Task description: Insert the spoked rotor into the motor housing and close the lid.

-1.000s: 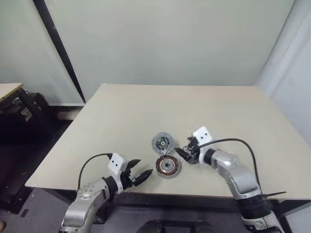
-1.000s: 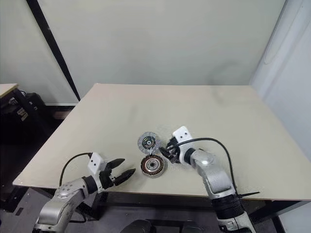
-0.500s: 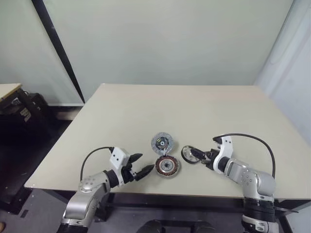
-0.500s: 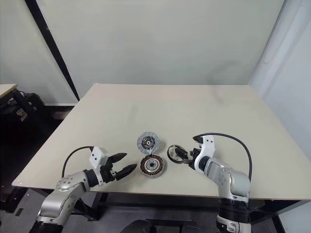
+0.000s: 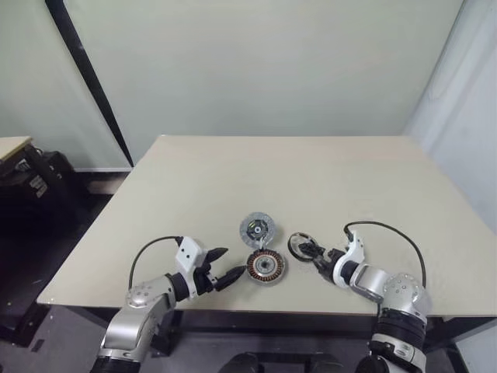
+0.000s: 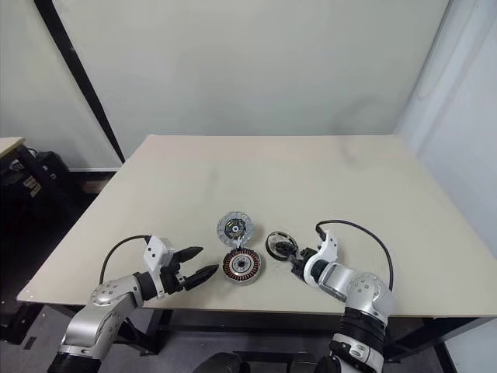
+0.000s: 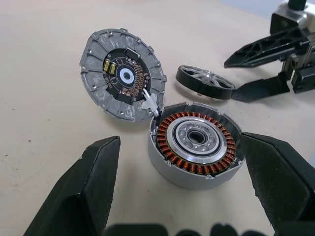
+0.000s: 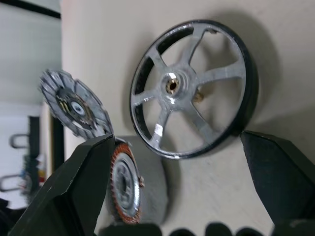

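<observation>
The spoked rotor, a small wheel with a black outer rim, shiny silver spokes and a central hub, lies flat on the pale beige table. It sits at about 10 o'clock from the right gripper, whose two black fingers stand wide apart with nothing between them; the rotor rests just ahead of the fingertips, and whether one tip touches its rim cannot be told.

At about 9 o'clock from the rotor, just beside it, stands the motor housing, a squat round silver-walled part with a ring of copper-brown windings around a silvery centre. The lid, a round grey ribbed disc with a dark hub, leans tilted at the housing's 11 o'clock, joined to it by a thin white wire.

The left gripper hovers at the housing's 9 o'clock, fingers spread and empty, near the housing but apart from it.
</observation>
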You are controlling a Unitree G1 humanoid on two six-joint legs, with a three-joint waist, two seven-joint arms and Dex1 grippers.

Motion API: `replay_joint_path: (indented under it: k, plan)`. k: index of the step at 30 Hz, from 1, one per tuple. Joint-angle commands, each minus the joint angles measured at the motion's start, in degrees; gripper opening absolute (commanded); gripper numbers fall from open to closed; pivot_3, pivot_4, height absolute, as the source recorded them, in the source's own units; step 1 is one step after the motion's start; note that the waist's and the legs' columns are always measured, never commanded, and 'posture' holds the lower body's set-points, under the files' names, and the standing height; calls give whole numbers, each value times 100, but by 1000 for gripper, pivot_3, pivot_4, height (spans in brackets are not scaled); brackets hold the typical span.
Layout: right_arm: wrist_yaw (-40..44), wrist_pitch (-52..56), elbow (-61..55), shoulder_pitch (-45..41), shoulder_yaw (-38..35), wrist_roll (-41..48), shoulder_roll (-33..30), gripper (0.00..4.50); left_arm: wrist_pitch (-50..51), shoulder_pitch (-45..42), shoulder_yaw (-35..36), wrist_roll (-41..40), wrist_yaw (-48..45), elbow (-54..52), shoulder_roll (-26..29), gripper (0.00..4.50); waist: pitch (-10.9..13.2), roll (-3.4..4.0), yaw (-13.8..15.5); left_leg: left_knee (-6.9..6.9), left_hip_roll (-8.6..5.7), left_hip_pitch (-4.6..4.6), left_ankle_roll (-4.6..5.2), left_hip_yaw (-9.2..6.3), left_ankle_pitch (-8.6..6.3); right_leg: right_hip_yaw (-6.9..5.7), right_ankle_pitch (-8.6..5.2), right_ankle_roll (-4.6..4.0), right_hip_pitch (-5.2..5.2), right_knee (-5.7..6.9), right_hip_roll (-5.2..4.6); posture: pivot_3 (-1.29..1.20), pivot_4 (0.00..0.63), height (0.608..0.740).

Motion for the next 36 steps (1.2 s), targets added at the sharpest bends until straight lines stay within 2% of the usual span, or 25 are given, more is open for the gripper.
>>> replay_joint_path:
  k: [1,6,9,16,19,26,31,36]
  plan:
    - [-123,-169,164,-259,-72,282,118,4450,-69,-79,-3,11,-48,-182,61,4135,0,3,-18,0,0,0,0,0,0,0,2,3,0,0,0,0,0,740]
    - [-359,-467,406,-349,-149,342,182,4450,-69,-88,-23,27,-43,-196,66,4135,-1,5,-68,-5,-1,1,0,-4,0,-1,4,6,0,0,0,0,0,740]
    - [-504,-581,493,-357,-231,437,184,3880,-68,-81,-32,44,-32,-215,62,4135,-1,7,-93,-7,-1,2,0,-3,0,0,5,7,0,-1,0,0,0,740]
    - [-701,-696,494,-269,-226,593,123,1373,-50,-66,-53,53,-16,-257,43,4135,-1,9,-137,-14,-1,1,0,-5,0,0,6,8,-1,-1,0,0,0,740]
    - [-751,-675,455,-218,-197,711,73,514,-49,-70,-64,54,-9,-255,29,4135,-9,17,-157,-18,0,5,0,-5,0,0,6,8,0,-1,-1,0,0,740]
    - [-800,-498,84,-133,-181,1164,-125,453,-67,-54,-46,45,-8,-234,23,4135,-12,28,-147,-19,-1,4,0,-6,0,0,5,7,1,-5,-2,0,0,740]
    - [-672,54,-522,-56,-75,1666,-327,450,-63,-5,25,14,-17,-207,66,4135,-12,29,-148,-20,-3,-5,1,-6,0,0,6,8,-1,-7,-3,0,0,740]
    - [-754,712,-1100,115,21,2242,-57,450,-47,43,95,-19,-18,-174,104,4135,-13,29,-158,-37,6,0,2,-8,0,-1,6,8,-4,-6,-2,0,0,740]
